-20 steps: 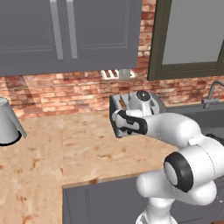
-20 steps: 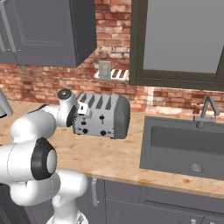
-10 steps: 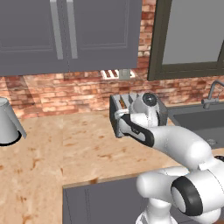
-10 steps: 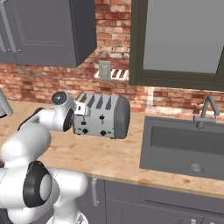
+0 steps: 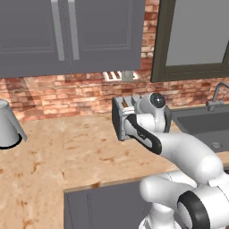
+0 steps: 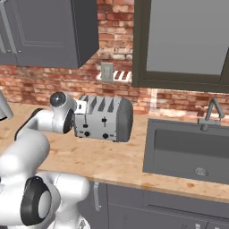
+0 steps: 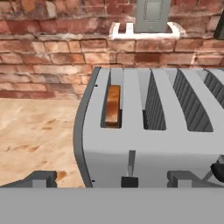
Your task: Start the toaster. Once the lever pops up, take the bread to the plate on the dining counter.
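Observation:
The silver-grey toaster (image 6: 106, 118) stands on the counter against the brick wall; in the left base view my arm covers much of the toaster (image 5: 120, 117). The hand view looks down on the toaster (image 7: 144, 144) from its front. The bread (image 7: 113, 106), a tan-brown slice, sits upright in the leftmost slot. A small dark lever (image 7: 130, 180) shows on the front face below that slot. My gripper (image 7: 111, 180) hovers just before the front face, open, its fingertips (image 7: 41, 177) spread wide with nothing held. The plate and the dining counter are out of view.
A sink (image 6: 188, 152) with a faucet (image 6: 210, 112) lies right of the toaster. A wall outlet (image 7: 151, 15) sits on the brick above it. A silver vessel (image 5: 6, 125) stands far left on the counter (image 5: 67, 156). Grey cabinets hang overhead.
My arm has drawn back and its elbow has dropped, bringing the hand slightly away from the toaster. The gripper stays open; the toaster and the bread have not moved.

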Motion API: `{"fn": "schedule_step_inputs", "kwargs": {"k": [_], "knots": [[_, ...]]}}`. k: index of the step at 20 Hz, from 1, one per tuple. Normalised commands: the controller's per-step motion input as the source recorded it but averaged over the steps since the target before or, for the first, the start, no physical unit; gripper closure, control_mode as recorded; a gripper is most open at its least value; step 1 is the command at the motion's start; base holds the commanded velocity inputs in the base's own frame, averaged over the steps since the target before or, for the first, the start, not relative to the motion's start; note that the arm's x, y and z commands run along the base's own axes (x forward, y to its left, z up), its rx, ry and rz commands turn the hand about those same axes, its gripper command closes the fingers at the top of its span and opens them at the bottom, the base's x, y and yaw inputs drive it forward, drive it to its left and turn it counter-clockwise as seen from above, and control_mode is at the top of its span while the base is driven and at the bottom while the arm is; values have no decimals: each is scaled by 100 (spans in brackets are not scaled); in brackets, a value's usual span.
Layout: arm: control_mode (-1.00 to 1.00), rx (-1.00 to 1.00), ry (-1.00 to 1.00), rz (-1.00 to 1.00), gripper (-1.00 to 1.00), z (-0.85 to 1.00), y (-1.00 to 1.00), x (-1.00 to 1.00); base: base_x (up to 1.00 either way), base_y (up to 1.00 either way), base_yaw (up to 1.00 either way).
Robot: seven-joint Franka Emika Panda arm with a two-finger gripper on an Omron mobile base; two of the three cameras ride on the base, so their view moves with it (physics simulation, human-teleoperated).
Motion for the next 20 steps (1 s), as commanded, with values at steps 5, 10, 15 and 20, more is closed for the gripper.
{"fn": "schedule_step_inputs", "kwargs": {"k": [5, 10, 15, 20], "knots": [[-100, 0, 0, -2, -100, 35, 0, -4, 0, 0, 0], [-100, 0, 0, -7, -100, 9, 0, -2, 0, 0, 0], [-100, 0, 0, -6, -100, 0, 0, -1, 0, 0, 0], [-100, 0, -6, 0, -100, 0, 1, 0, 0, 0, 0]]}}
